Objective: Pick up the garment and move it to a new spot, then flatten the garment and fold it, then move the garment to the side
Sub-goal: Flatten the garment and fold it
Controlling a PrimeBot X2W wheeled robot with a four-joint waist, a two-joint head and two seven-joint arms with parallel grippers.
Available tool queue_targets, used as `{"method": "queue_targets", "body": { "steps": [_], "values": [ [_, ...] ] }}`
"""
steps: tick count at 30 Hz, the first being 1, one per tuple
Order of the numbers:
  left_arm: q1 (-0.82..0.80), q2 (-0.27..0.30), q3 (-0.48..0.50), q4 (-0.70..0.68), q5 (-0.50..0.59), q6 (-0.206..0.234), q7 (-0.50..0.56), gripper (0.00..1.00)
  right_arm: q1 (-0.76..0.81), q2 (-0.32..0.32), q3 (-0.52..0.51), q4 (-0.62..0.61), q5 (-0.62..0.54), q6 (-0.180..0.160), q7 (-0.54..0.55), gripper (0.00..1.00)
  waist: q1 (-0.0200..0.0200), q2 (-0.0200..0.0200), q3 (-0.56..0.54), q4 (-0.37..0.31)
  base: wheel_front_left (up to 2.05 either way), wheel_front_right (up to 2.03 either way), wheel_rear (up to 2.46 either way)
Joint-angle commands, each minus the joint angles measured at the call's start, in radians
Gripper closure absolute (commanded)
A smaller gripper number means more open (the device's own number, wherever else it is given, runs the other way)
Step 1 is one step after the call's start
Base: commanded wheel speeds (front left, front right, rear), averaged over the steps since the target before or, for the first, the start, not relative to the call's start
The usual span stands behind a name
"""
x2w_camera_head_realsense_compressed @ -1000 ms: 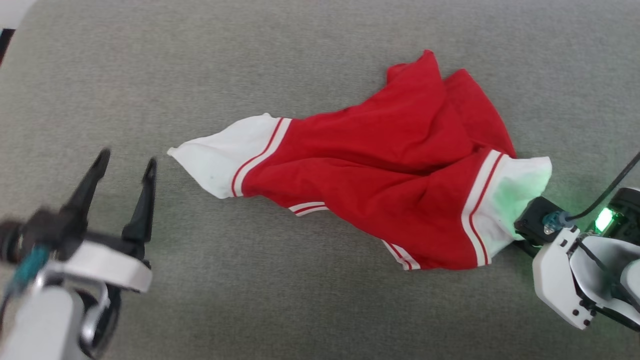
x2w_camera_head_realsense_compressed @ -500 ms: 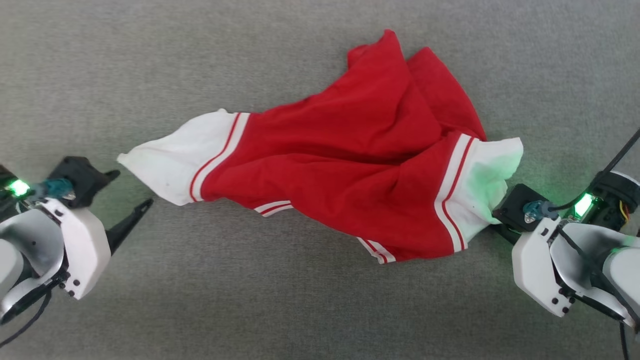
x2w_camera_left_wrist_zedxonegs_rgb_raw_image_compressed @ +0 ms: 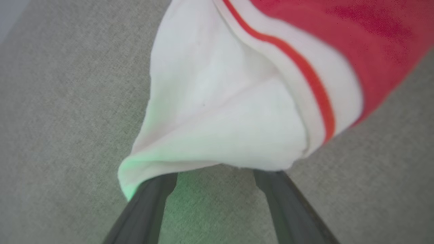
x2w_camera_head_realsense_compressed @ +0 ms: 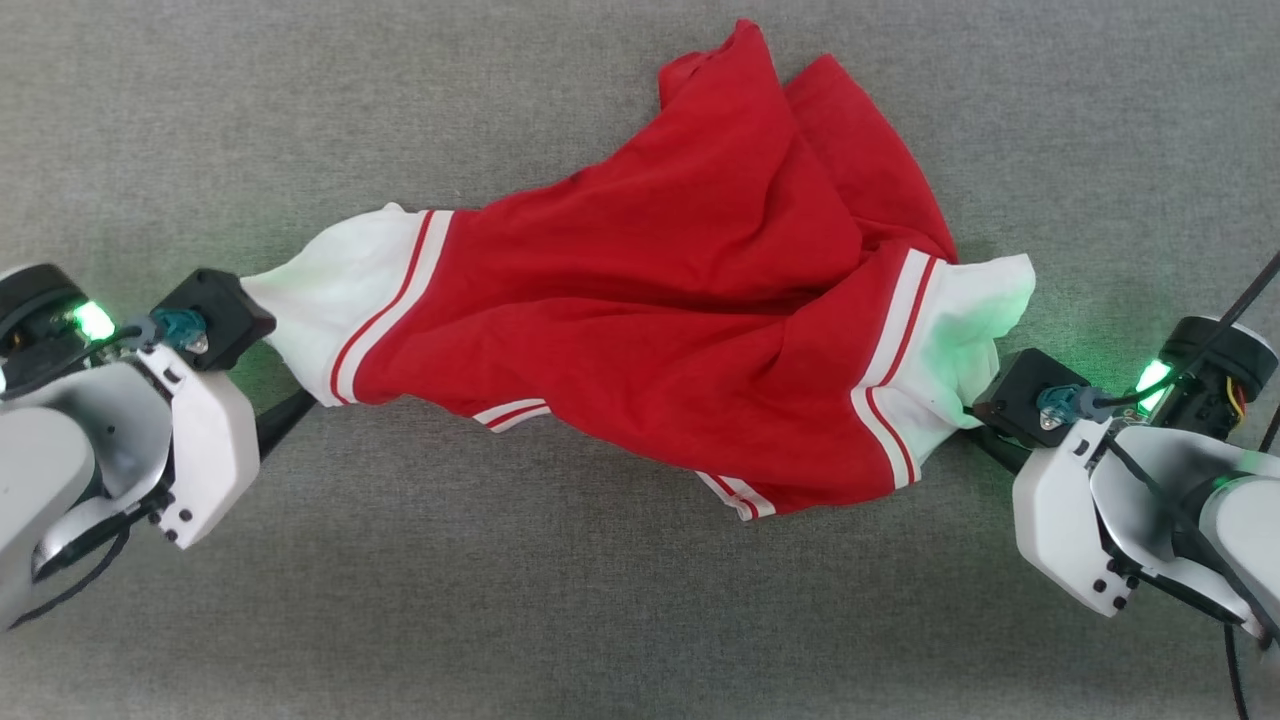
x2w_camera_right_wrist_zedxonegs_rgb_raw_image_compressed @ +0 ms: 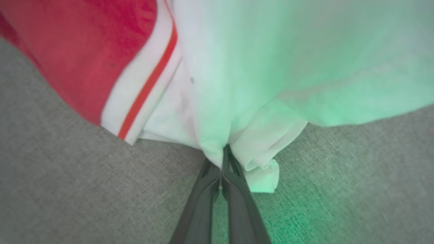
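The garment [x2w_camera_head_realsense_compressed: 650, 320], a red T-shirt with white sleeves, lies crumpled and stretched sideways across the grey fabric surface [x2w_camera_head_realsense_compressed: 600, 620]. My left gripper [x2w_camera_head_realsense_compressed: 285, 365] is at the tip of the left white sleeve [x2w_camera_head_realsense_compressed: 330, 300]. In the left wrist view it [x2w_camera_left_wrist_zedxonegs_rgb_raw_image_compressed: 215, 173] stands open, and both fingertips slip under the hem of that sleeve [x2w_camera_left_wrist_zedxonegs_rgb_raw_image_compressed: 220, 112]. At the other end my right gripper [x2w_camera_head_realsense_compressed: 970, 425] is shut on the bunched edge of the right white sleeve [x2w_camera_head_realsense_compressed: 965, 330]. The right wrist view shows its [x2w_camera_right_wrist_zedxonegs_rgb_raw_image_compressed: 223, 159] fingers pressed together with the sleeve cloth [x2w_camera_right_wrist_zedxonegs_rgb_raw_image_compressed: 271, 67] pinched between them.
Grey woven surface extends all round the shirt. Green light from both wrists tints the sleeves. A black cable [x2w_camera_head_realsense_compressed: 1235, 310] runs up from the right wrist at the right edge.
The camera has shifted. My left gripper has turned and moved in from the lower left to the left sleeve's tip, staying open. The right gripper has kept its hold.
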Motion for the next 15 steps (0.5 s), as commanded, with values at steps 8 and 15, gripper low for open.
{"method": "queue_targets", "body": {
  "steps": [8, 15],
  "values": [
    [-0.007, 0.026, -0.011, -0.025, 0.028, 0.003, 0.023, 0.00, 0.047, 0.012, 0.029, 0.083, -0.014, -0.008, 0.035, 1.00, 0.0000, -0.0001, -0.003, -0.011, 0.00, 0.00, 0.00],
    [-0.047, 0.088, -0.009, -0.091, 0.058, 0.003, 0.033, 0.00, 0.058, 0.028, 0.038, 0.093, -0.008, -0.007, 0.018, 1.00, 0.0000, -0.0001, -0.021, -0.010, 0.00, 0.00, 0.00]
  ]
}}
